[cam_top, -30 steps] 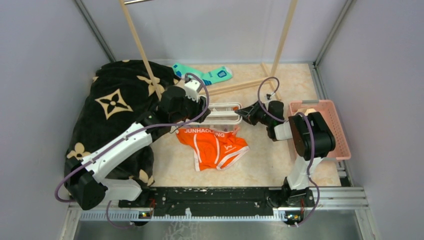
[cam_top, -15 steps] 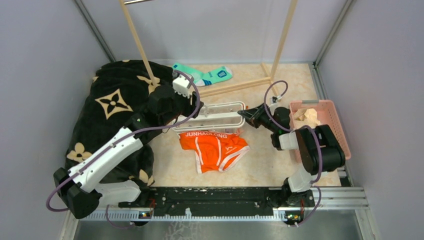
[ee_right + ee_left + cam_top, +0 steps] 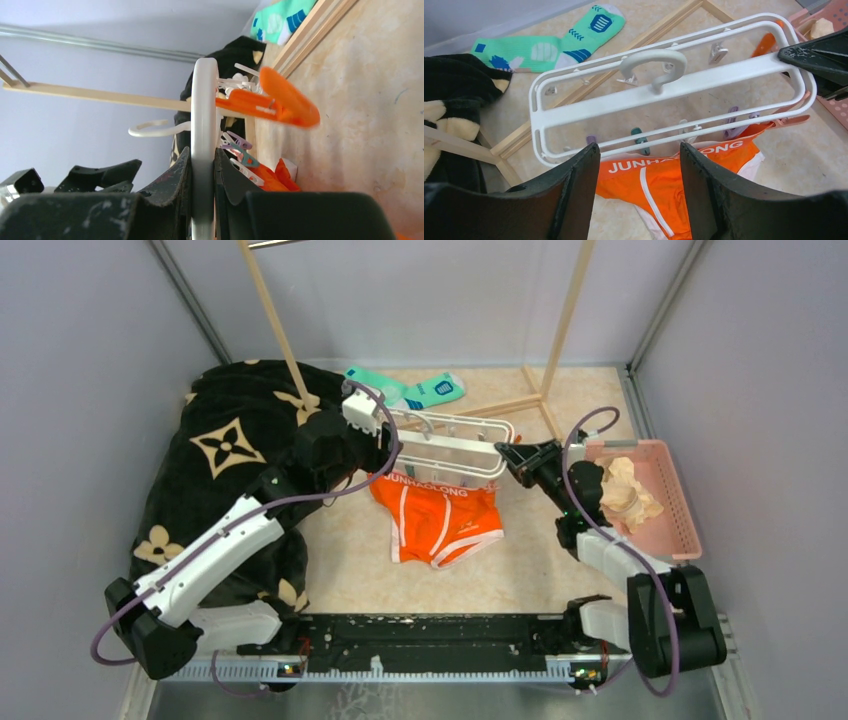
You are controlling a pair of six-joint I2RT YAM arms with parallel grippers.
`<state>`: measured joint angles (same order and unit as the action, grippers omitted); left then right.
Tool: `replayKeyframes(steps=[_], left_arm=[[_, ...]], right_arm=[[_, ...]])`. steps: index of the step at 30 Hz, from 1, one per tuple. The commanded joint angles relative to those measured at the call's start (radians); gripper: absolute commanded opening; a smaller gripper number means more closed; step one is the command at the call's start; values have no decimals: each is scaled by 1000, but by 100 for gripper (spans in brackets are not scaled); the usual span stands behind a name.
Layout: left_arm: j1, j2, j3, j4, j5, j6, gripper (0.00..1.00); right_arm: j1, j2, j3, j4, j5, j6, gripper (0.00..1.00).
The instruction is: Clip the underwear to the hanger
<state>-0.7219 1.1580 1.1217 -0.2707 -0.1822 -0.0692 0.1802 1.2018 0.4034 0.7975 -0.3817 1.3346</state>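
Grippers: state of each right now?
Left gripper: open, holding nothing; the hanger sits just past its fingers.
Right gripper: closed on the end of the hanger's frame.

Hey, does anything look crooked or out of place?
The hanger sits tilted, gripped only at its right end by the right gripper, with the underwear dangling under its near rail. A beige cloth lies inside the pink basket.

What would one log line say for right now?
right gripper: shut on hanger | left gripper: open, near hanger's other end | underwear: under hanger, waistband at clips | clipped: cannot tell
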Motion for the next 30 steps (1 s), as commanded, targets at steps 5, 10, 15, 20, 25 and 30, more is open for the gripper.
replayKeyframes(steps=[5, 10, 15, 20, 25, 30], left_arm=[[6, -36, 30, 16, -31, 20, 66], [6, -42, 24, 25, -38, 17, 66], [7, -58, 0, 52, -36, 13, 68], [6, -67, -28, 91, -12, -20, 76], [7, -62, -48, 111, 23, -52, 79], [6, -49, -60, 105, 29, -70, 81]], right_arm=[[-2, -270, -8, -14, 308, 99, 0], [-2, -391, -5, -104, 504, 156, 0], [-3, -406, 39, -88, 584, 212, 0], [-2, -358, 122, -45, 632, 254, 0], [-2, -293, 220, -19, 680, 262, 0], [-2, -242, 290, 8, 694, 277, 0]])
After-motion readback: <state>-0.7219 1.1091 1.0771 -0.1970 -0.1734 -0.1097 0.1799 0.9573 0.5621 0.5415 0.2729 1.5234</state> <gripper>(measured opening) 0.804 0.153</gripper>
